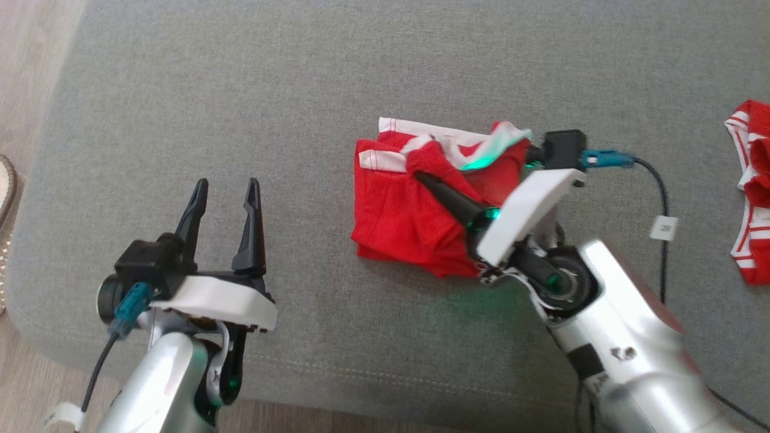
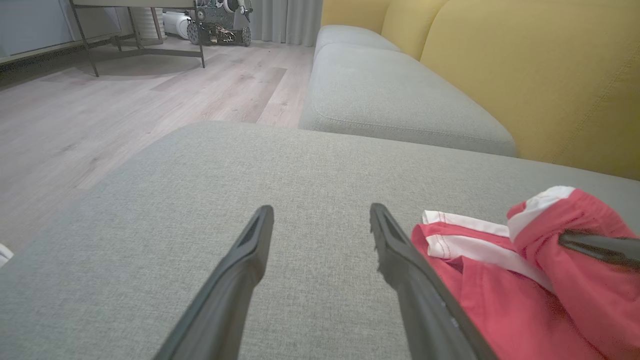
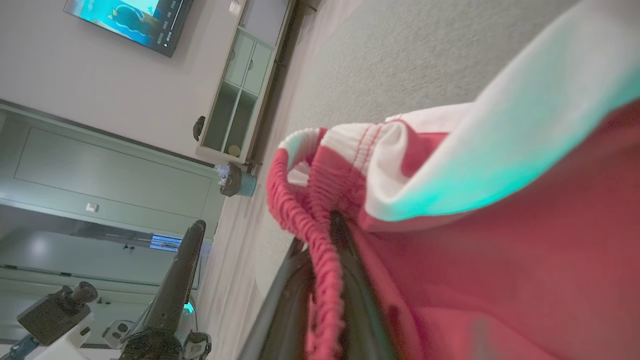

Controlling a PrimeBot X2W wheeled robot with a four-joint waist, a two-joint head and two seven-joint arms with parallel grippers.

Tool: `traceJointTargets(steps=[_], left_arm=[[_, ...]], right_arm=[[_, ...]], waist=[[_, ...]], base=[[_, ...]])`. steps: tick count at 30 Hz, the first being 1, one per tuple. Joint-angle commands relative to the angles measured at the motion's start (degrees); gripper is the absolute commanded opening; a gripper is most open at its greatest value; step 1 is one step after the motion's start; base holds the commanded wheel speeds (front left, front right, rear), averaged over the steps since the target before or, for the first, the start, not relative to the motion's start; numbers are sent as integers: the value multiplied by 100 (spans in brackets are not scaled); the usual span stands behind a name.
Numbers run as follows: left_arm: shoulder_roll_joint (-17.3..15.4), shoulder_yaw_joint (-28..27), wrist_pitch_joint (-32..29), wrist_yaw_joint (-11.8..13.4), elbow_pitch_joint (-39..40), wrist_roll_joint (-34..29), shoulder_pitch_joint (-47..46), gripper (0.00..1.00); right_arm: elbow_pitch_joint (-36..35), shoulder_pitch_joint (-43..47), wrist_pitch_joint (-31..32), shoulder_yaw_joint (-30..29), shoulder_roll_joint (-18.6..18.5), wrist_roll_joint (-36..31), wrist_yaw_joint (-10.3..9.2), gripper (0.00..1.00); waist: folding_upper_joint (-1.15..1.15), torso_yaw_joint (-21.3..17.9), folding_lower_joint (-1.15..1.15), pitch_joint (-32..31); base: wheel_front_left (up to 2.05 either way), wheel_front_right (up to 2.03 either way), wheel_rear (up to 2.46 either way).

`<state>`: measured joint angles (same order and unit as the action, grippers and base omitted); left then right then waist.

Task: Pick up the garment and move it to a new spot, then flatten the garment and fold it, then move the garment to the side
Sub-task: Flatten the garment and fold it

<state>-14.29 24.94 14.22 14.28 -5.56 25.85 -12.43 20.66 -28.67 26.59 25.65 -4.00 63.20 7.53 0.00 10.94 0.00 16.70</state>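
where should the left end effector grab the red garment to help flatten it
Take the white-trimmed hem corner at the red garment's left edge, coming in low from the left across the cushion. That corner lies flat and free, faces the open left end effector, and sits away from the bunched waistband that the right end effector is shut on.

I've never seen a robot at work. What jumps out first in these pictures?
The bright red garment with white trim, bunched mid-cushion on the grey sofa, catches the eye first. The right gripper is pinched shut on its waistband, while the left gripper stands wide open at lower left. A second red-and-white piece lies at the far right edge.
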Motion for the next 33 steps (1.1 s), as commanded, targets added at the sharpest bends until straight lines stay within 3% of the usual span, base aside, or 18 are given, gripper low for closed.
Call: traceJointTargets(steps=[1, 3, 4, 5, 13, 19, 27, 33], left_arm=[[-65, -214, 63, -17, 142, -18, -264, 100], [-49, -214, 65, -26, 131, -22, -273, 100], [-42, -215, 66, -30, 125, -25, -278, 100], [-37, -217, 67, -33, 121, -27, -283, 100], [-32, -265, 72, -41, 117, -53, -299, 100], [-49, -310, 74, -31, 114, -78, -284, 100], [-161, -415, 75, 17, 149, -66, -161, 100], [-291, -502, 65, 62, 218, -38, -23, 100]], right_arm=[[-27, -309, -241, 338, 111, -36, -4, 0], [158, -423, -417, 567, 111, -35, -4, 5], [231, -471, -507, 661, 112, -10, -4, 76], [291, -517, -590, 753, 112, 17, -4, 100], [244, -761, -1190, 1192, 94, 254, -4, 100], [-343, -835, -2042, 1369, -331, 159, -4, 100], [-484, -463, -3195, 745, -1117, -455, -4, 100], [-429, 228, -3386, -38, -1425, -719, -4, 100]], waist=[[0, 7, 0, 11], [0, 8, 0, 18], [0, 5, 0, 19], [0, -1, 0, 23], [0, -87, 0, 52], [0, -226, 0, 0], [0, -498, 0, -220], [0, -695, 0, -382]], base=[[0, 0, 0], [0, 0, 0], [0, 0, 0], [0, 0, 0], [0, 0, 0], [0, 0, 0], [0, 0, 0], [0, 0, 0]])
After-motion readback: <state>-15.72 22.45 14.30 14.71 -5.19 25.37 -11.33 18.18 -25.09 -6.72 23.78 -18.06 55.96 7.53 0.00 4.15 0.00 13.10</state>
